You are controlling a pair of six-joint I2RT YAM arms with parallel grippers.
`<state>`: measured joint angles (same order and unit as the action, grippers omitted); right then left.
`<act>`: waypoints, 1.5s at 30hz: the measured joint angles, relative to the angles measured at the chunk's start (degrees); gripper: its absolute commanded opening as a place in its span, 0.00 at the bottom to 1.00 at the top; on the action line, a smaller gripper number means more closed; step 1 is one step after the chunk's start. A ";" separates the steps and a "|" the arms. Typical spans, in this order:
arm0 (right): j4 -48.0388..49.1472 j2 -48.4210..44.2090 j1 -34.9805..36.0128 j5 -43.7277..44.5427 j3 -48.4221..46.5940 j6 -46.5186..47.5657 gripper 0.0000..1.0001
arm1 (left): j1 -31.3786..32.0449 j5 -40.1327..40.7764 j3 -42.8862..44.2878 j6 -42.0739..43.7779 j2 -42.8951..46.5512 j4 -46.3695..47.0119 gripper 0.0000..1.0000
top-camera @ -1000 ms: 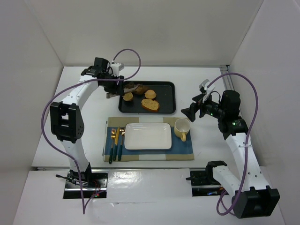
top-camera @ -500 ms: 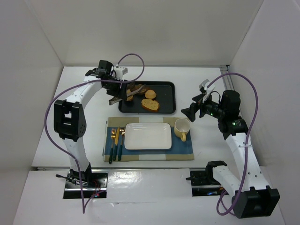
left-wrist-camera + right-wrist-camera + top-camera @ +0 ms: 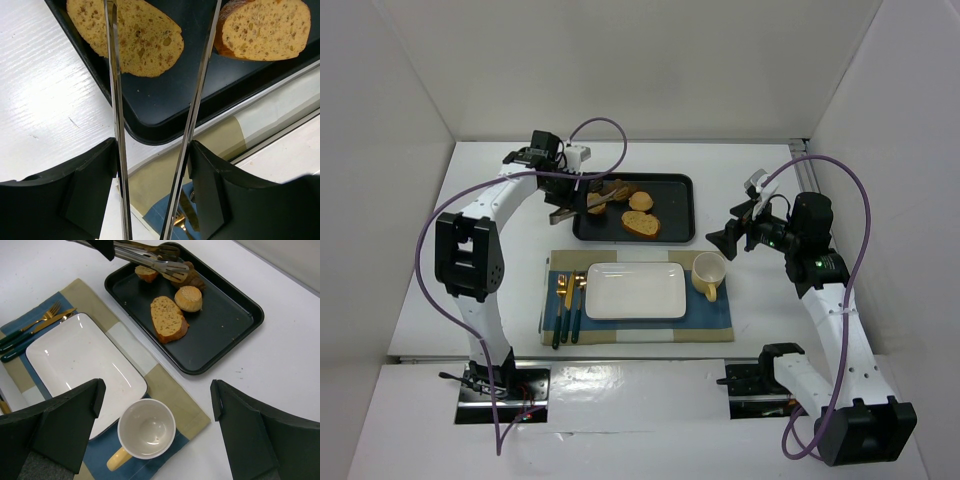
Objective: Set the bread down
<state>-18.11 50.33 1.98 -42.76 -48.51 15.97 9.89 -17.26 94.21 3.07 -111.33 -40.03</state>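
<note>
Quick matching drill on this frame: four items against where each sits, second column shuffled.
1. bread
2. cup
3. plate
4. cutlery

A. on the placemat, left of the plate in the top view
B. on the black tray, at the tongs tips
C. placemat's right end, empty
D. placemat's middle, empty

Pairs: 1-B, 2-C, 3-D, 4-A

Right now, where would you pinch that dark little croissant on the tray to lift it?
Probably across its thick middle, since the croissant tapers at both ends, which might slip. It lies near the tray's back edge, a round slice close on its right, so the tongs in the left gripper should come from the left.
</note>
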 measured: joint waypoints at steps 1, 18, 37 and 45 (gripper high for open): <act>0.00 0.00 0.00 0.00 0.00 0.00 1.00 | 0.00 0.07 0.00 -0.04 0.00 0.07 0.71; -0.02 0.00 0.00 -0.66 0.00 0.00 1.00 | 0.96 2.95 0.24 -0.28 0.00 -0.09 0.71; -0.22 -0.02 0.00 -1.25 0.00 0.00 1.00 | 5.90 7.74 4.15 -0.50 -0.04 -1.55 0.48; -0.28 -0.02 0.00 -1.27 0.00 0.00 1.00 | 5.90 8.50 4.15 -0.48 -0.04 -1.57 0.06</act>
<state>-18.39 50.30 1.98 -44.03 -48.51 15.97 15.79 -8.75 98.37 2.59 -111.37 -41.60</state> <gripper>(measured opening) 0.999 0.556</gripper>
